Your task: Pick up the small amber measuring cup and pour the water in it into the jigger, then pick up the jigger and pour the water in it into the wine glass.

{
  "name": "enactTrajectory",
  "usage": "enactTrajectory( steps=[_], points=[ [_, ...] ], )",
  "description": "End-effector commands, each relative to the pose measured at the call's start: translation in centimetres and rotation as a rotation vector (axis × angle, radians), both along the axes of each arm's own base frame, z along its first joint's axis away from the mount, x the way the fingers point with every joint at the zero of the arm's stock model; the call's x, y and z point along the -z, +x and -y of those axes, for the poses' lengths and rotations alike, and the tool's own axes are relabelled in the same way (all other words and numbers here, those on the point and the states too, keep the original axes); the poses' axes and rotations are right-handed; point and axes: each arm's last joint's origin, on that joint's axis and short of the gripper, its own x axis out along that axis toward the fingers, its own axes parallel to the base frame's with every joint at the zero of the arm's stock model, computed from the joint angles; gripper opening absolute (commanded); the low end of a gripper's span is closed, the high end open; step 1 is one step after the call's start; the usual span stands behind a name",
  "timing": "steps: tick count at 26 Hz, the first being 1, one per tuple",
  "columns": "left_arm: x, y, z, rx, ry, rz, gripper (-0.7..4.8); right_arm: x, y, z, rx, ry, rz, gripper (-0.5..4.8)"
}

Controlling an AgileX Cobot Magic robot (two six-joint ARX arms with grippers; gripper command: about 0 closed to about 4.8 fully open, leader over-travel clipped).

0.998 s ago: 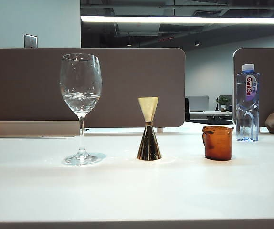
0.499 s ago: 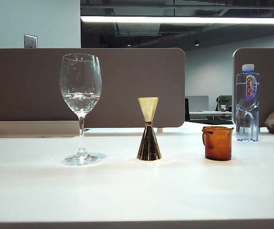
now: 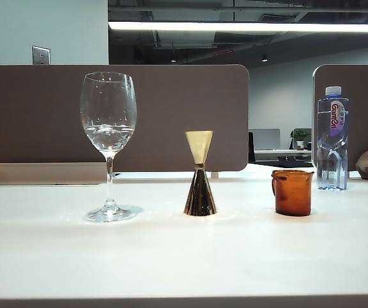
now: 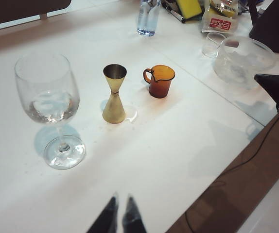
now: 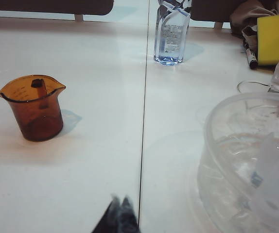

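A: Table (image 3: 184,256) first, nearest us. We are seeing bare white surface in the exterior view, with neither arm showing there.

B: Wrist views, then. We are catching the left gripper (image 4: 120,213) hanging above the near edge of the table, its two dark fingertips almost touching, jaws closed on nothing.

A: And the right gripper (image 5: 120,213) is hovering over the table near a big clear bowl (image 5: 249,160), tips pressed together, also closed and empty.

B: Farther in, we are looking at the three vessels standing upright in a row, well apart from each other. The glass (image 3: 108,144) is standing on the left, holding a little water in its bowl.

A: We are finding the jigger (image 3: 200,173) in the middle, between the glass and the cup (image 3: 293,192), which is sitting on the right.

B: In the left wrist view we are noticing a small wet patch on the table just beside the jigger's foot.

A: Behind the cup, we are seeing a bottle (image 3: 332,138) with a white cap standing at the far edge, and brown partitions (image 3: 171,115) are closing off the back.
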Motion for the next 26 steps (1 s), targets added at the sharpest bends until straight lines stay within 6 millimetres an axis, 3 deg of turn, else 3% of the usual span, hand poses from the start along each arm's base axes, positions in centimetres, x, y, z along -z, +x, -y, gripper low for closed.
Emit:
enactTrajectory(
  steps=[1,4,10,18,22,26],
  points=[
    [-0.3,-0.3,-0.2,0.006,-0.009,0.033,0.26,0.2,0.0,0.0,-0.002,-0.002,-0.006,-0.05],
    [-0.6,-0.7,-0.9,-0.038,0.073,0.192,0.26,0.2,0.0,0.0,-0.002,-0.002,-0.005,-0.05],
    [-0.2,-0.3,-1.8,-0.197,-0.007,0.541,0.26,0.2,0.0,0.0,-0.001,-0.002,-0.005,-0.05],
    [4.5,1.3,-2.7,-0.386,-0.051,0.718,0.26,0.2,0.0,0.0,-0.002,-0.002,-0.005,-0.05],
    [7.0,1.9,-3.3,-0.47,-0.103,0.729,0.26,0.2,0.0,0.0,-0.002,-0.002,-0.005,-0.05],
    [10.8,2.5,-4.0,-0.564,-0.174,0.685,0.26,0.2,0.0,0.0,-0.002,-0.002,-0.006,-0.05]
  ],
)
